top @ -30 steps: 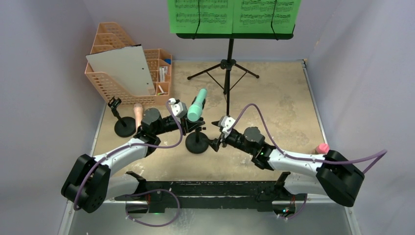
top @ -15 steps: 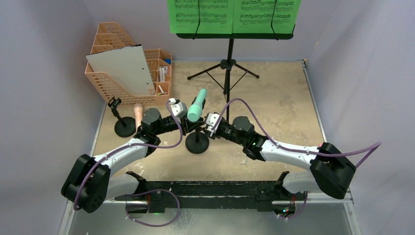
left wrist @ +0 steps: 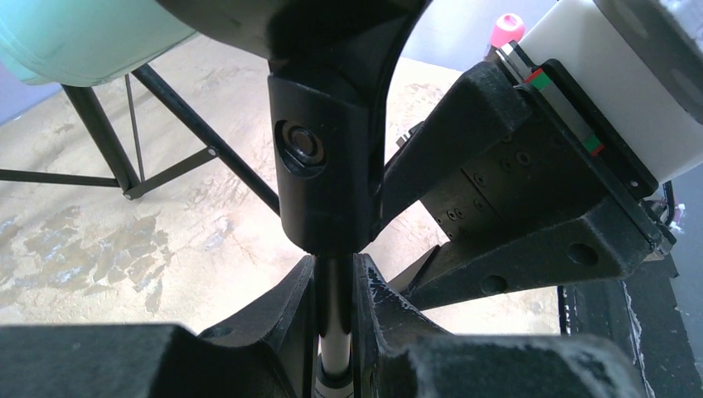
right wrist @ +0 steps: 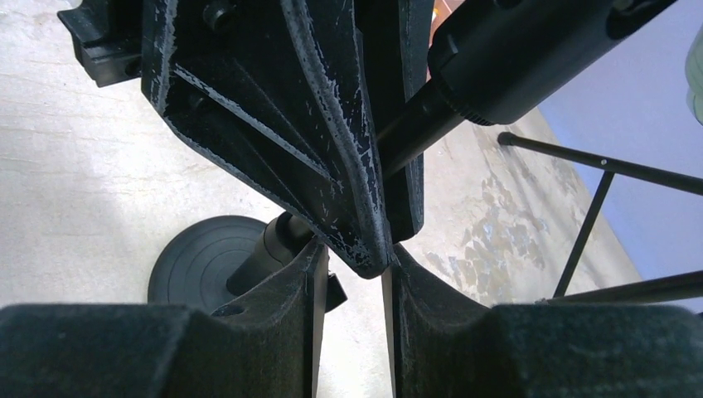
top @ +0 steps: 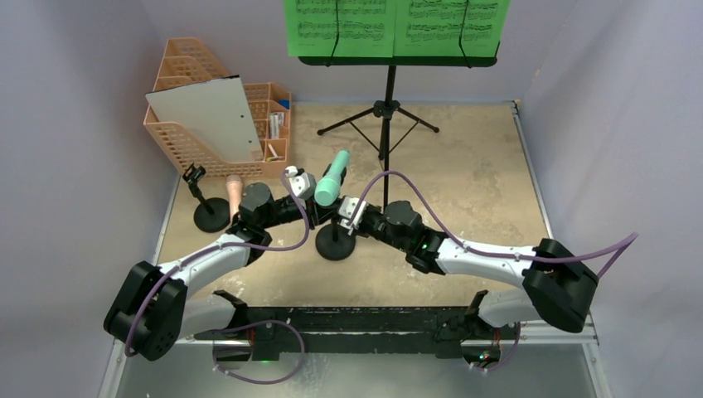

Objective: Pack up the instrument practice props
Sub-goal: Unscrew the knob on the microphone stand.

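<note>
Top external: finds the mint microphone (top: 332, 176) tilted in the clip of a round-based holder (top: 335, 245), held up above the tan table (top: 481, 182). Left wrist: shows the left gripper (left wrist: 335, 290) pinched tight on the holder's thin stem, just under the clip joint. Right wrist: shows the right gripper (right wrist: 352, 274) with fingers nearly together, straddling the tip of a left-gripper finger (cannot tell whether squeezing or merely flanking). Farther back, finds the music desk (top: 398, 60) upright on its tripod, carrying two green pages (top: 340, 25).
</note>
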Motion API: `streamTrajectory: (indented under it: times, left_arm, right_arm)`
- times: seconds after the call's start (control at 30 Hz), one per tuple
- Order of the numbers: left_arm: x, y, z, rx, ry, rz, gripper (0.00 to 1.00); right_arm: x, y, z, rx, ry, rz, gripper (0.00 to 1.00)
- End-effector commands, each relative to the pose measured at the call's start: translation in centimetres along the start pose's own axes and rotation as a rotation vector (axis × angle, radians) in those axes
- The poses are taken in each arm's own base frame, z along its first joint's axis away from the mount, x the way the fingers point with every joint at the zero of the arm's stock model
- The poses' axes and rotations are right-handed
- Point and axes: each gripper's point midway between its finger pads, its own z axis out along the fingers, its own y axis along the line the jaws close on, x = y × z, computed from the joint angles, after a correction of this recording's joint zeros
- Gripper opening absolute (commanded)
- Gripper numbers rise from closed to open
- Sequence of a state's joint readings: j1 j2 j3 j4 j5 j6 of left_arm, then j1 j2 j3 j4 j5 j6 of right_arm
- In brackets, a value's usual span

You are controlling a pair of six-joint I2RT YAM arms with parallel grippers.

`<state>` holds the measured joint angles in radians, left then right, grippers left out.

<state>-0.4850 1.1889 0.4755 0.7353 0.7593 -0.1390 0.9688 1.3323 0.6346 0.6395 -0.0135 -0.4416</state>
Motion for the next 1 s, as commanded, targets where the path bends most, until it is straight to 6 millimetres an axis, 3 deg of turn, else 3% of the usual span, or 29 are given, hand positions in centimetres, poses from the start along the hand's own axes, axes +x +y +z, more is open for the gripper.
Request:
streamTrajectory:
  times: [0.0, 0.23, 0.43, 0.87, 0.97]
  left_arm:
    - [-1.7, -0.3, 0.2, 0.015, -0.047, 0.042, 0.0]
    - [-1.6, -0.2, 0.2, 0.015, -0.045, 0.041, 0.0]
    - [-1.7, -0.3, 0.2, 0.015, -0.047, 0.042, 0.0]
    - [-1.7, -0.4, 0.1, 0.017, -0.047, 0.04, 0.0]
    - [-1.7, -0.3, 0.1, 0.012, -0.047, 0.038, 0.0]
  right_arm:
    - [0.6, -0.1, -0.9, 0.022, 0.053, -0.01, 0.32]
    - [0.1, 0.8, -1.8, -0.022, 0.042, 0.02, 0.36]
    - [1.0, 1.3, -1.6, -0.043, 0.084, 0.021, 0.39]
    - [1.3, 2.3, -2.0, -0.019, 0.119, -0.013, 0.02]
    - [1.8, 2.8, -2.2, 0.045, 0.149, -0.071, 0.0]
